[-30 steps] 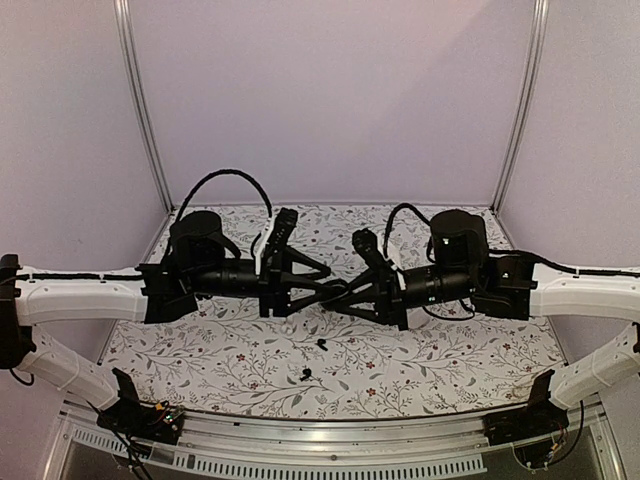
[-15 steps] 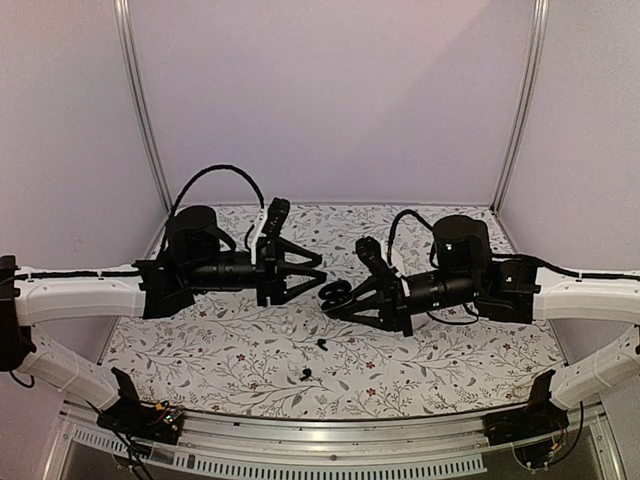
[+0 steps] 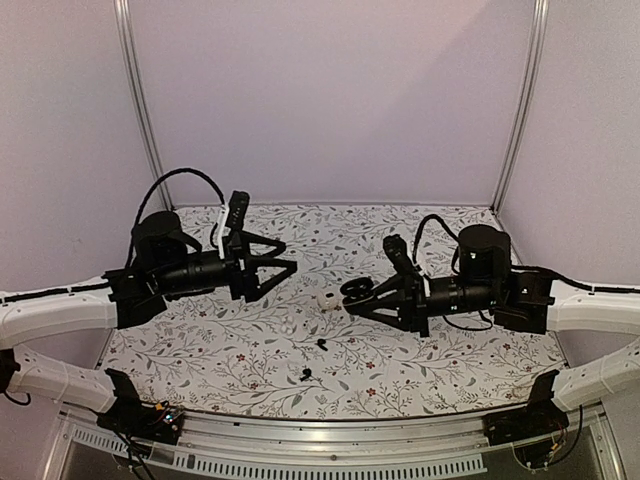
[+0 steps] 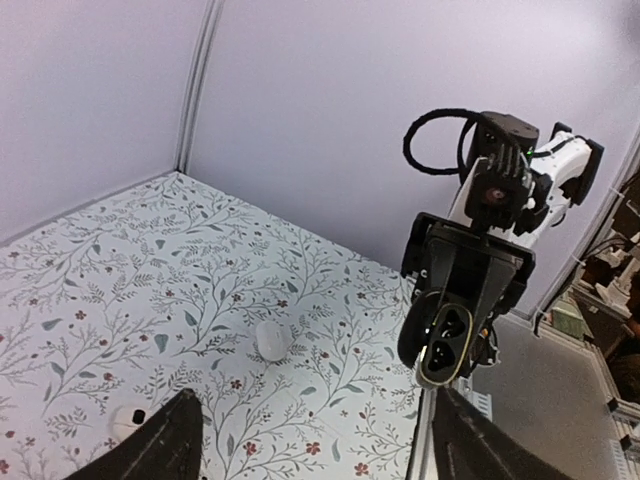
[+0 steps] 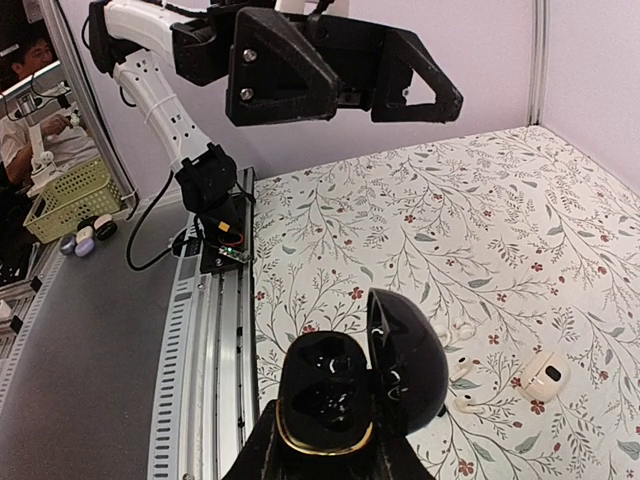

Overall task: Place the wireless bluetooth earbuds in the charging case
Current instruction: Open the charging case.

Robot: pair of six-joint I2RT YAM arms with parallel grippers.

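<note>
My right gripper is shut on the black charging case, held above the mat with its lid swung open. The case's two dark hollows face my left gripper; whether anything sits in them I cannot tell. My left gripper hangs open and empty to the left, well apart from the case. Two black earbuds lie on the mat toward the front. White earbuds lie beside the closed white case.
A white pebble-like thing rests on the floral mat ahead of my left fingers. The metal front rail runs along the near edge. Purple walls close the back and sides.
My left arm has pulled back to the left, away from the right gripper, and its jaws have spread wider. The right gripper has drifted right and lower, still gripping the black case.
</note>
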